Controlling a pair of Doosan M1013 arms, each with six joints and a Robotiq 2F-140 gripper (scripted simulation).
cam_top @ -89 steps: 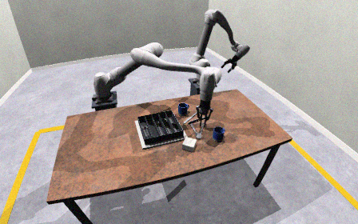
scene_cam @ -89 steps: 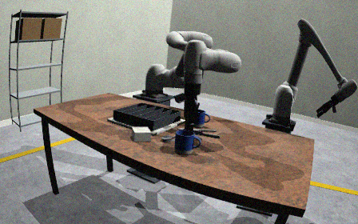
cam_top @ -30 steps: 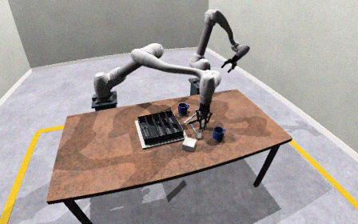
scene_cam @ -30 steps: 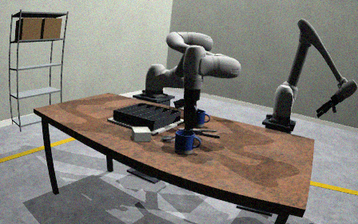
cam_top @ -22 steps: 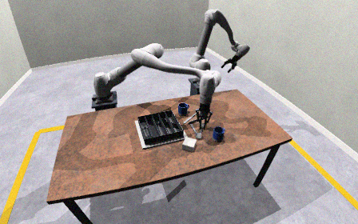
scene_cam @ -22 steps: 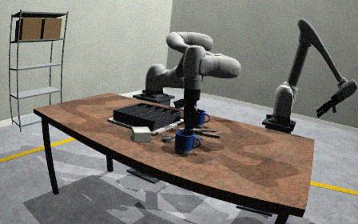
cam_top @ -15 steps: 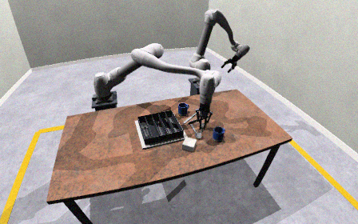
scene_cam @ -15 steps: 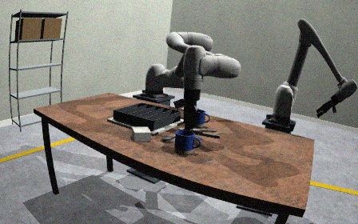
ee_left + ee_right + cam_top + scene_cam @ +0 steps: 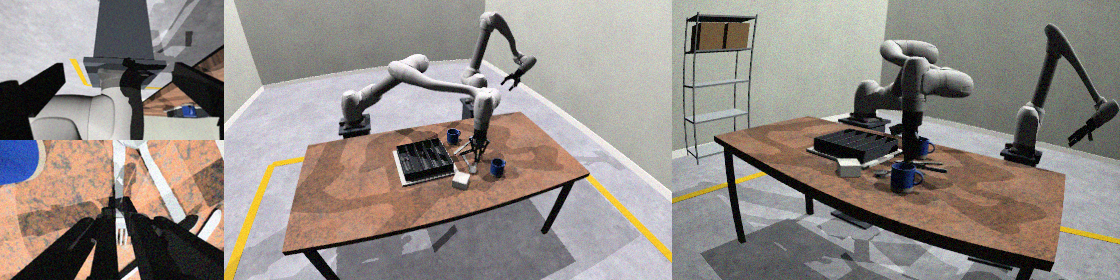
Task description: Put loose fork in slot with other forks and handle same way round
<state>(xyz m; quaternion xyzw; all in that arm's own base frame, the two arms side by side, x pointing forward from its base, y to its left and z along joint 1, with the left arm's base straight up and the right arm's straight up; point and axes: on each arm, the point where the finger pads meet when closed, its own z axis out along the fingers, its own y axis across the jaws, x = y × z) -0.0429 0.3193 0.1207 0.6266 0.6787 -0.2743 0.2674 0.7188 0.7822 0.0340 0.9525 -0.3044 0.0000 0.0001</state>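
The loose fork (image 9: 121, 234) lies on the table, tines toward the bottom of the right wrist view, handle running up beside a spoon's bowl. My right gripper (image 9: 476, 156) (image 9: 911, 159) (image 9: 118, 205) points down and is shut on the fork just behind its tines; the fingertips hide that part. The black slotted tray (image 9: 430, 174) (image 9: 837, 146) stands on a white board, left of this gripper in the top view. Cutlery in its slots is too dark to tell apart. My left gripper (image 9: 507, 85) (image 9: 118, 72) is open and empty, raised beyond the table.
A spoon (image 9: 162, 187) and a knife (image 9: 211, 224) lie right of the fork in the right wrist view. One blue mug (image 9: 497, 168) (image 9: 903, 178) (image 9: 19, 162) stands near the right gripper, another mug (image 9: 453, 136) behind. A white block (image 9: 461, 180) (image 9: 849, 168) sits near the tray's corner.
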